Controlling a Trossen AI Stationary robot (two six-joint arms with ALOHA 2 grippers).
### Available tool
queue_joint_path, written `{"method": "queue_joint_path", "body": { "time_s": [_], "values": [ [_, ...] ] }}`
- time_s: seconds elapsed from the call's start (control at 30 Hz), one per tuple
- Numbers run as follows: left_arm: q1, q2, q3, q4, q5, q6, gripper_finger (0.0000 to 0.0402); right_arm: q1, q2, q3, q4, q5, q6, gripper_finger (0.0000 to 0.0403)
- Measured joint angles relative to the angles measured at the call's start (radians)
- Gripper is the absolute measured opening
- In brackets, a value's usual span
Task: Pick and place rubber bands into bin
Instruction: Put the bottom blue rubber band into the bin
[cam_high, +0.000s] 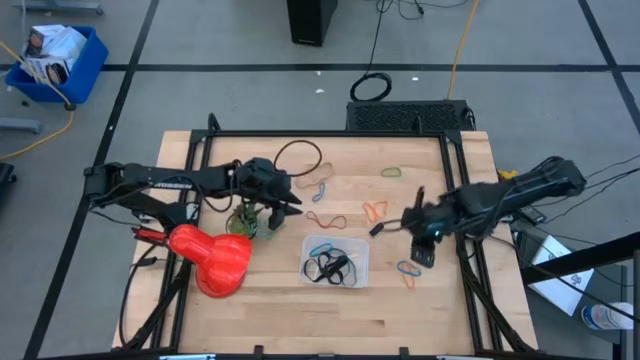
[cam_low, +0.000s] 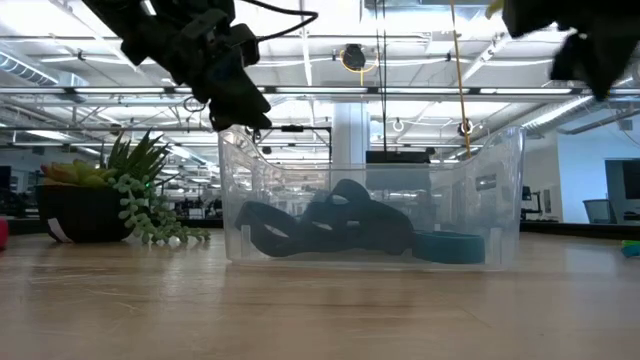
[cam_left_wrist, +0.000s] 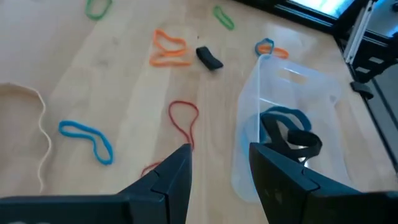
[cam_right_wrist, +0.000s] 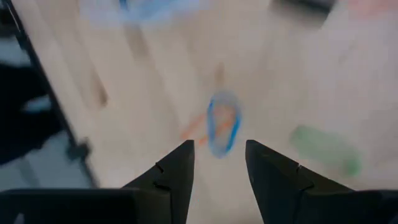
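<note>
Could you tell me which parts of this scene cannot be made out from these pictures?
- Bands inside the bin: a tangled dark and blue heap in the high and low views; their number cannot be counted.
- Right wrist view: motion blur smears the blue band; the green shape beside it stays unclear.
- Low view: the right gripper is cut off by the top edge.
- High view: the plant pot is partly covered by the left arm.

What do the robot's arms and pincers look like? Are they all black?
Mostly, yes. Both arms are dark, jointed and chunky. The left arm has pale lettering along its side, too small to read, and thin black cables run beside it. The left pincer and the right pincer each end in two flat, wedge-shaped black fingers. The right arm looks plain black too.
</note>
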Motion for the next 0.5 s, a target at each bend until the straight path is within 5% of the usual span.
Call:
{"method": "queue_joint_path", "body": {
  "time_s": [0.13, 0.5],
  "values": [
    [0.0, 0.001, 0.0, 0.019, -0.044, 0.021, 0.0168, 0.061, 0.102, -0.011, 0.011, -0.035, 0.042, 0.0141],
    [0.0, 0.001, 0.0, 0.021, -0.052, 0.057, 0.0168, 0.206, 0.255, -0.012, 0.08, 0.177, -0.029, 0.0141]
  ]
}}
